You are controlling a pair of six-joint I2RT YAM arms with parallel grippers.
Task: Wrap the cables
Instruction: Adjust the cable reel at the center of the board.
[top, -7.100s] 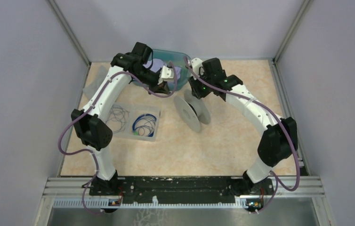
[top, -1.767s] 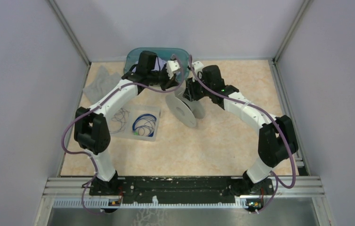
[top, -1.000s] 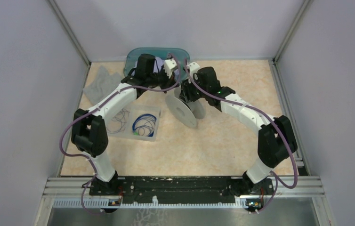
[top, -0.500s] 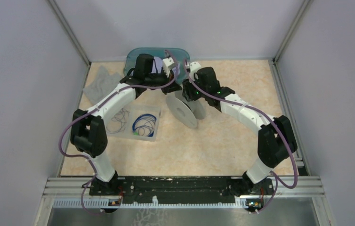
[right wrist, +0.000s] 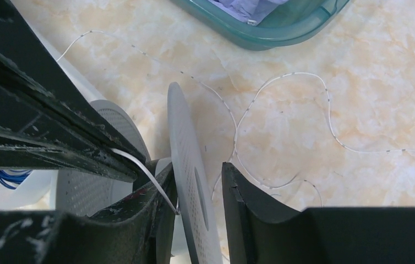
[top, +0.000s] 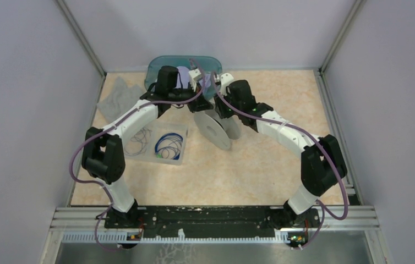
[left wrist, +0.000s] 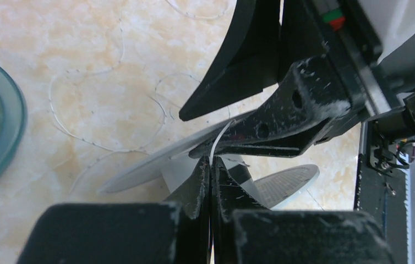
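- Your left hand (left wrist: 211, 170) is pinched fully closed. A thin whitish cable (right wrist: 296, 73) comes out from between its fingertips (left wrist: 198, 179) as a short pale strand.
- Your right hand (right wrist: 198, 170) has its fingers apart, one on each side of a flange of the grey spool (top: 216, 129). In its wrist view a gap shows between that flange and one finger, so it is straddling, not clamping.
- Both hands meet over the spool near the far middle of the tabletop (top: 260, 165). Your left fingertips sit just beside your right hand's fingers.
- The spool stands on the rims of its flanges, tilted, with the pinched strand reaching in between the two flanges.
- The rest of the whitish cable lies in loose loops on the tabletop beyond the spool, between it and the teal bin (right wrist: 271, 33).
- The blue cables (top: 168, 144) sit coiled in a clear tray (top: 180, 159) to your left. A pale coil (top: 139, 140) lies in the tray's other compartment.
- A grey cloth (top: 114, 96) lies in the far left corner.
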